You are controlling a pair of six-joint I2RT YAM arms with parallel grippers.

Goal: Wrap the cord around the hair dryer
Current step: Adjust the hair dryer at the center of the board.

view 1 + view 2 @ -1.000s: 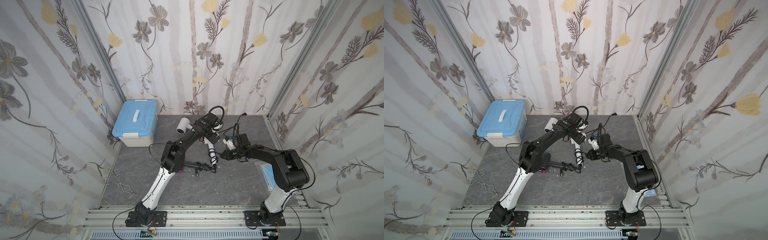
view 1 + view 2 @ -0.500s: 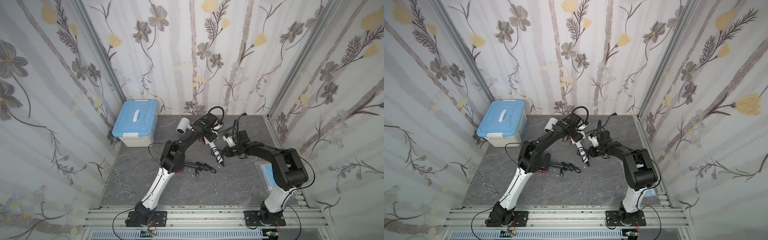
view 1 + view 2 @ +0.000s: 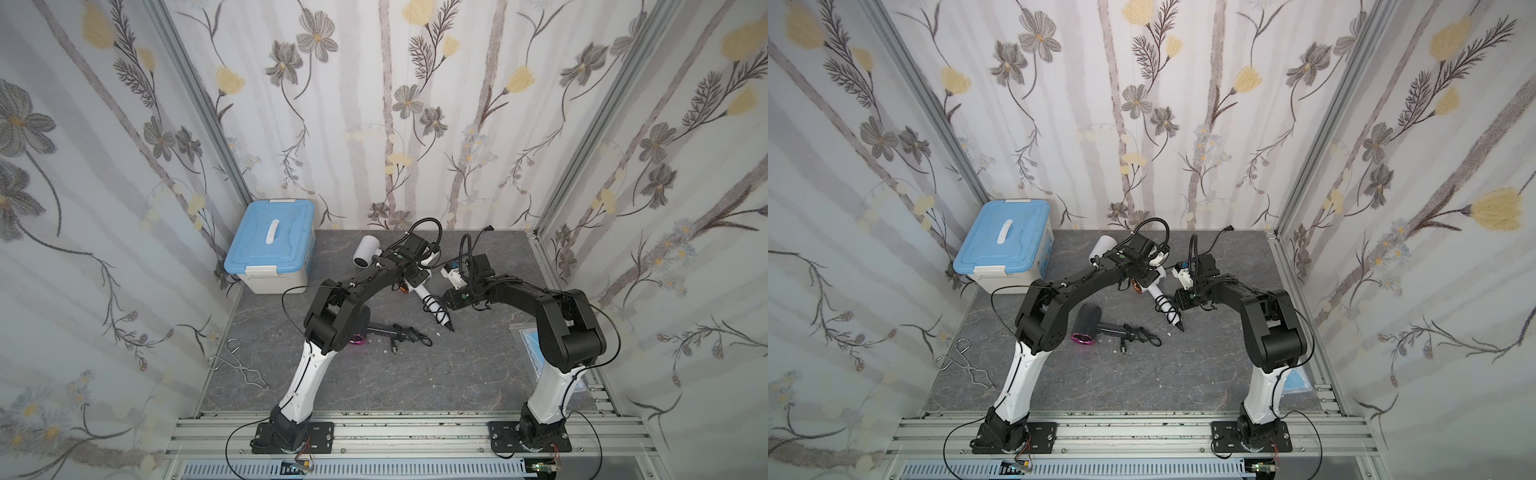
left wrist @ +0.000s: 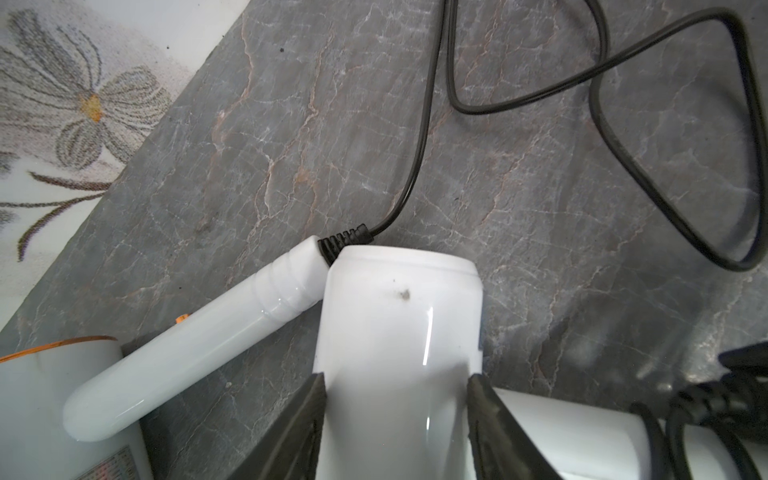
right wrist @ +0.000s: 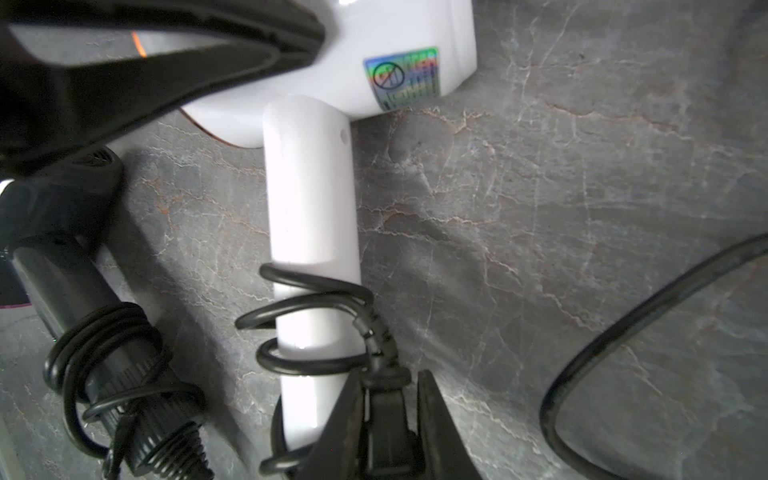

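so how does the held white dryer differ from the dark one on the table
The white dryer has an orange rim; the dark dryer has a pink rim. The white dryer is gripped at the barrel by the left hand; the dark dryer lies free on the table. The white dryer's coils sit loose, the cord end pinched by the right hand; the dark dryer's are bunched tight. Both have cord round the handle.
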